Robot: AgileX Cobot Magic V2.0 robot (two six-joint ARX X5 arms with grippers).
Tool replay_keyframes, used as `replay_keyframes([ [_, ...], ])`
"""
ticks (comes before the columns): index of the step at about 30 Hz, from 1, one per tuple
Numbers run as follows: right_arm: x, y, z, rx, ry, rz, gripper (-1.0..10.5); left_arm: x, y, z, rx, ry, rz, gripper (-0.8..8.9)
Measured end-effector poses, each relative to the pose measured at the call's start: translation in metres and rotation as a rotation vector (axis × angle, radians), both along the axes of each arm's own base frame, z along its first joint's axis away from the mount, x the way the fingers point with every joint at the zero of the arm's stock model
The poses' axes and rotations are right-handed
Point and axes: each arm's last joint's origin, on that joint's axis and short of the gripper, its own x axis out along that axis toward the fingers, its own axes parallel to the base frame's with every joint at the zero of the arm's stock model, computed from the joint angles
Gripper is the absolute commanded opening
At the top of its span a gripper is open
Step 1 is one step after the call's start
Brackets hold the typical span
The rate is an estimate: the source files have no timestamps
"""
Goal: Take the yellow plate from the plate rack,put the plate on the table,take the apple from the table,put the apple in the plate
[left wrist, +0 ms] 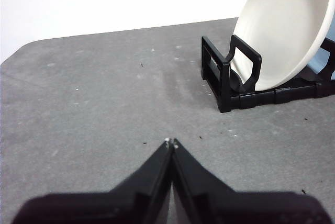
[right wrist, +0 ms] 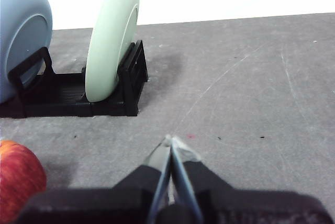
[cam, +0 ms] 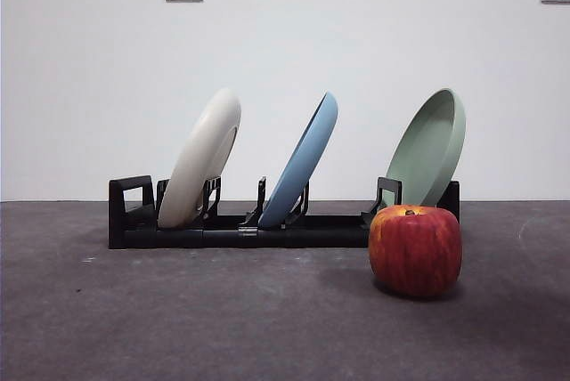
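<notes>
Yellow plate (cam: 203,160): leaning in the end slot of the plate rack (cam: 240,225), apart from both grippers.
Apple (cam: 415,249): on the table (cam: 223,319), near the rack's other end.
Left gripper (left wrist: 170,142): fingers closed, empty, above the table.
Right gripper (right wrist: 170,141): fingers apparently closed, empty; apple beside it.
</notes>
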Motion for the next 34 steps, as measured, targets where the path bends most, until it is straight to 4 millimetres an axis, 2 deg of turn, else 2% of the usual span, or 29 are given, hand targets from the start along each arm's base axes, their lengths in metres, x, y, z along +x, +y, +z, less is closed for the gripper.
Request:
replay_keyframes([
  [10,0.000,0.000,0.000,0.028,0.002,0.002,0.0,0.000,0.000,0.000,-0.005,0.000,-0.007,-0.02],
  [16,0.000,0.000,0.000,0.316,0.029,-0.040,-0.1,0.001,-0.002,0.006,-0.188,-0.043,-0.049,-0.06],
  [18,0.000,0.002,0.002,0.364,0.056,-0.009,-0.1,0.000,-0.003,0.009,-0.244,-0.047,-0.073,-0.06],
  [21,-0.001,0.002,0.024,0.384,0.058,-0.006,-0.1,-0.004,-0.003,0.038,-0.309,-0.096,-0.080,-0.06],
  [25,0.005,0.002,0.073,0.361,0.042,0.001,-0.1,-0.003,-0.003,0.079,-0.337,-0.113,-0.083,-0.06],
  [28,0.018,0.002,0.103,0.313,0.062,0.004,-0.1,0.007,-0.004,0.106,-0.346,-0.079,-0.116,-0.06],
  [34,0.043,0.004,0.140,0.249,0.125,0.046,-0.1,0.037,-0.009,0.139,-0.371,0.050,-0.240,-0.06],
])
